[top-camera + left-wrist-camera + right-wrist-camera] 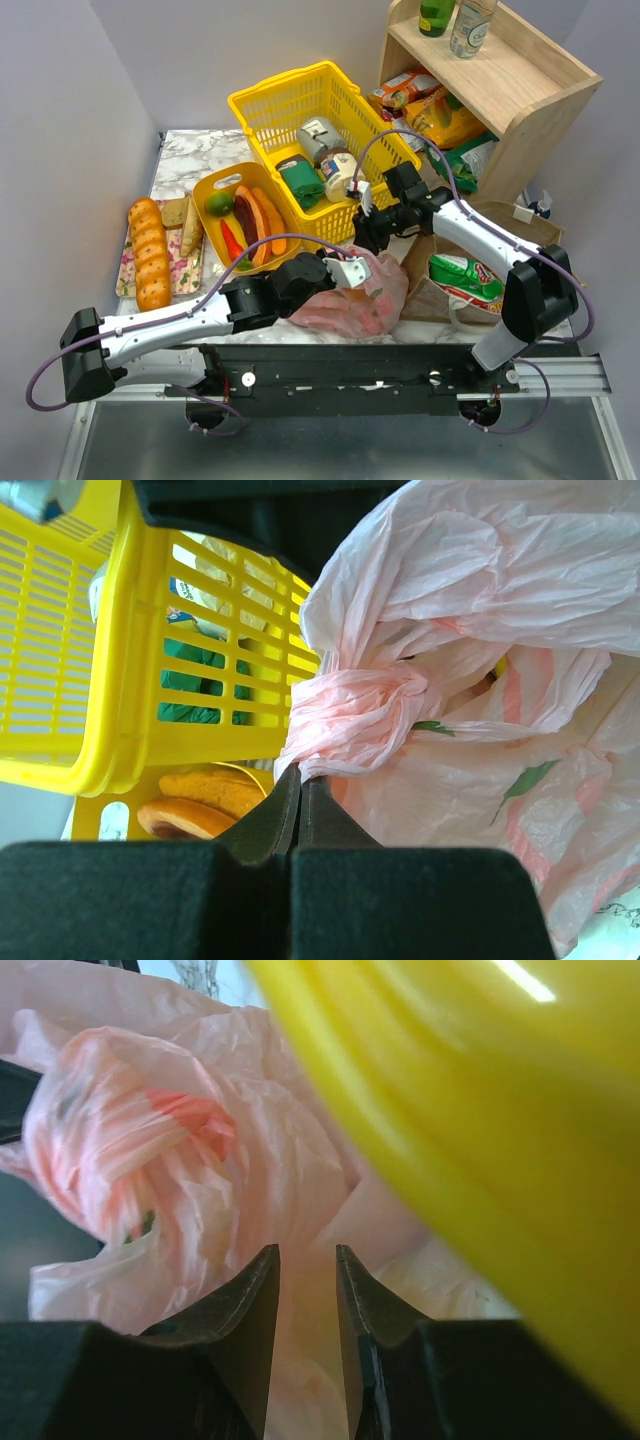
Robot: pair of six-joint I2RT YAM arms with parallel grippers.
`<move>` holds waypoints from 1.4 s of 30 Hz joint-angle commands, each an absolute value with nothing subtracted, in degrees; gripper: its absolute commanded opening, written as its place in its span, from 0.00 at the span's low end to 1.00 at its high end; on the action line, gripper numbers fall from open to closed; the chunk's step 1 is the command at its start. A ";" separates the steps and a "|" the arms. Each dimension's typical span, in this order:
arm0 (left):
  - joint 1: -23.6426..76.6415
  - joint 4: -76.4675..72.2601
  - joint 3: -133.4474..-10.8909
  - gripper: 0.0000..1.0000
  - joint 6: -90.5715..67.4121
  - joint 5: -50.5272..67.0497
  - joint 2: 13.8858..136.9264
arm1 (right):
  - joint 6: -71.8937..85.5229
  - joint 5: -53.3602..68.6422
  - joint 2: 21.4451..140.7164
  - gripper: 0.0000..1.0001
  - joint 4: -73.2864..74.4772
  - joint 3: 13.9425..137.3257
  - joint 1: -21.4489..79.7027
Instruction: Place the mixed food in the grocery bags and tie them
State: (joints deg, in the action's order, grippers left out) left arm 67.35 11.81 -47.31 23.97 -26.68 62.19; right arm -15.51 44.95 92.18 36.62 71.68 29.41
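Observation:
The translucent pink bag (pixel 350 300) lies filled at the near middle of the table, with a knot (pixel 375 705) in its twisted top. My left gripper (pixel 345 268) is shut on a twisted end of the bag (pixel 480 580), just below the knot. My right gripper (pixel 368 238) is part open at another strand of the pink bag (pixel 150 1150), with film filling the narrow gap between its jaws. The green-and-white crisp packet (pixel 465 278) sits in the brown paper bag (pixel 425 295) to the right. Toy vegetables (pixel 250 220) lie in the yellow oval tub (pixel 205 185).
The yellow mesh basket (pixel 300 105) with tins stands just behind the pink bag, close to both grippers (pixel 60 630); a blurred yellow edge (pixel 500 1110) fills the right wrist view. A bread loaf (pixel 150 250) lies at the left. A wooden shelf (pixel 520 90) stands at the back right.

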 commanded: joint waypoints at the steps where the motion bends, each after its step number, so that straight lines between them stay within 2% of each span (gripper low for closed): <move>1: 67.50 10.28 -47.11 0.00 23.99 -27.33 60.91 | -15.82 48.24 94.57 0.38 34.63 70.32 29.71; 5: 67.41 10.72 -46.94 0.00 23.99 -28.04 61.35 | -16.52 54.39 93.78 0.38 33.31 69.44 29.62; 17: 67.50 11.78 -48.43 0.00 22.68 -32.17 64.95 | -17.31 60.99 89.74 0.37 33.05 67.33 29.62; 25: 67.50 11.08 -50.45 0.00 15.83 -34.00 66.53 | -16.88 61.44 89.82 0.37 32.17 65.57 29.71; 30: 67.59 5.38 -48.52 0.00 12.40 -35.59 66.01 | -15.91 59.68 90.09 0.36 30.85 63.46 30.32; 42: 68.12 2.37 -46.32 0.00 11.34 -35.86 64.86 | -14.06 59.23 89.56 0.31 27.07 60.12 31.46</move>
